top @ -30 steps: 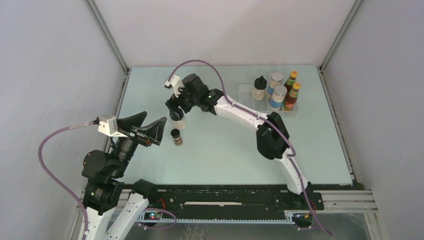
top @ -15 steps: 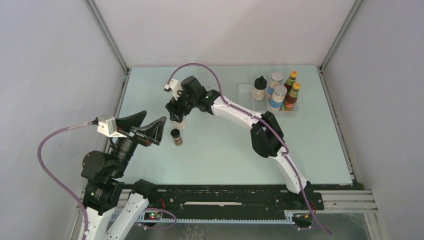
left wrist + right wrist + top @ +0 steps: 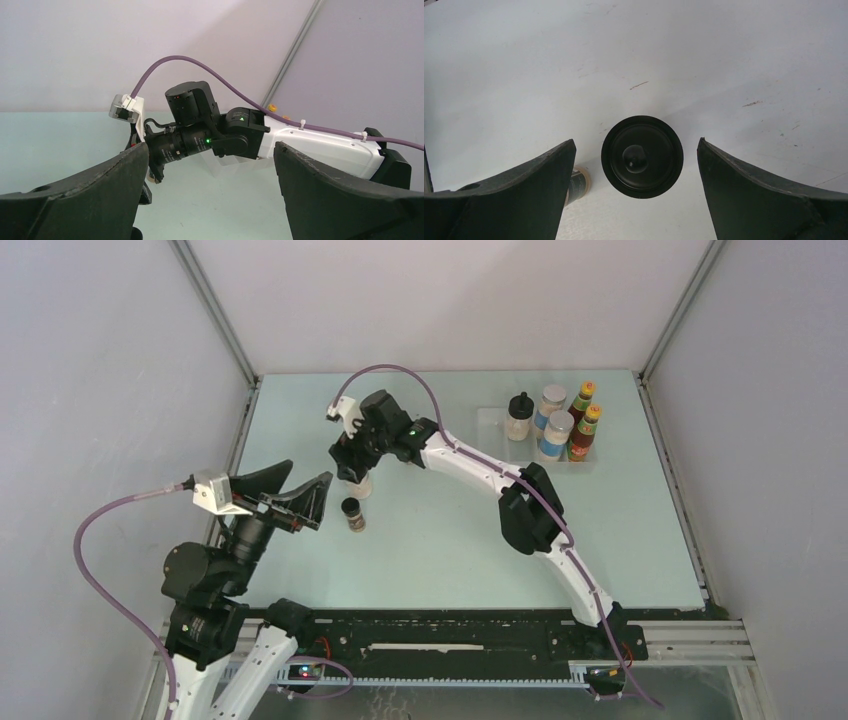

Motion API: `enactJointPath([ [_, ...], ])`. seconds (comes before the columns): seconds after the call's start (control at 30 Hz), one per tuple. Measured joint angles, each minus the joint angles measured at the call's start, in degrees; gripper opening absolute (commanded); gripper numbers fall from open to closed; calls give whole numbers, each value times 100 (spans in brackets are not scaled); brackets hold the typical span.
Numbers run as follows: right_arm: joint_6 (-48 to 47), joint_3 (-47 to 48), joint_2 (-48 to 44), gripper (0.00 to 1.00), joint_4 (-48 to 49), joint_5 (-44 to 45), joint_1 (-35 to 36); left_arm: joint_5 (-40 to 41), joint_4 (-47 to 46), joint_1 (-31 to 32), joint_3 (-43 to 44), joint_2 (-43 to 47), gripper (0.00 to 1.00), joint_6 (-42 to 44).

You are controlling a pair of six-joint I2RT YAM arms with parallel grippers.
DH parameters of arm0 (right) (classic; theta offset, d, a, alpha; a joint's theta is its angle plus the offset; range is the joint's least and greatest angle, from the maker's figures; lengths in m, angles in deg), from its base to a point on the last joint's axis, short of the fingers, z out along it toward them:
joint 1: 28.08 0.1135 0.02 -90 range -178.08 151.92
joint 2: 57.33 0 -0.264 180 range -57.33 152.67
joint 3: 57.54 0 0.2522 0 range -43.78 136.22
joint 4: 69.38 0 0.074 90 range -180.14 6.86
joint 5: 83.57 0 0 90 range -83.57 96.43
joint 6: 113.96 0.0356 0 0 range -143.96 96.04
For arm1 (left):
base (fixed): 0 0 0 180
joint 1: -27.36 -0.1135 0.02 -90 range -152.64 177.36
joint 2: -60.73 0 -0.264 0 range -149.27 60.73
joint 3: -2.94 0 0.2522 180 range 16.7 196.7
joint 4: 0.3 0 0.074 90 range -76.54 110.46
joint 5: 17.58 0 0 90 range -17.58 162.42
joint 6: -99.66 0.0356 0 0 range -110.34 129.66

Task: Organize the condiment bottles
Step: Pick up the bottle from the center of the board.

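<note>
My right gripper (image 3: 352,458) is open and hangs over a black-lidded pale jar (image 3: 359,485) at the table's left middle. In the right wrist view the gripper (image 3: 636,142) has its fingers on either side of the black lid (image 3: 642,156), not touching it. A tiny dark jar (image 3: 352,514) stands just in front of it and shows again in the right wrist view (image 3: 579,183). At the back right stand another black-lidded jar (image 3: 518,417), two grey-lidded jars (image 3: 555,432) and two red sauce bottles (image 3: 586,432). My left gripper (image 3: 312,473) is open and empty, left of the tiny jar.
A clear tray (image 3: 492,421) at the back right holds the grouped bottles. The right arm (image 3: 480,470) stretches diagonally across the table. The enclosure walls meet the table at its left edge (image 3: 240,440). In the left wrist view the right arm's wrist (image 3: 200,135) fills the middle.
The right gripper has come down slightly above the black-lidded jar. The left arm and the bottles have not moved.
</note>
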Motion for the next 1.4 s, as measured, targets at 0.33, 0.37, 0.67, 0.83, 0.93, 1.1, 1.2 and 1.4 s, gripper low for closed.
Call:
enactJointPath([
  [0.33, 0, 11, 55, 100, -11, -66, -76, -42, -74, 0, -140, 0, 99, 0],
  [0.37, 0, 11, 66, 100, -17, -72, -83, -42, -74, 0, -140, 0, 99, 0],
  [0.67, -2, 203, 205, 100, -76, -107, -118, -81, -101, 0, -140, -2, 99, 2],
  [0.83, -2, 203, 260, 100, -79, -127, -122, -81, -118, 0, -144, -2, 99, 2],
  [0.93, -2, 203, 317, 100, -81, -129, -125, -81, -190, 0, -186, -2, 99, 4],
  [1.1, -2, 203, 382, 96, -116, -133, -131, -81, -249, 0, -260, -2, 99, 11],
  [1.2, -4, 216, 393, 86, -157, -153, -136, -79, -264, 0, -286, -11, 99, 46],
  [1.4, -13, 424, 490, 47, -225, -254, -140, -79, -317, 0, -297, -13, 100, 55],
])
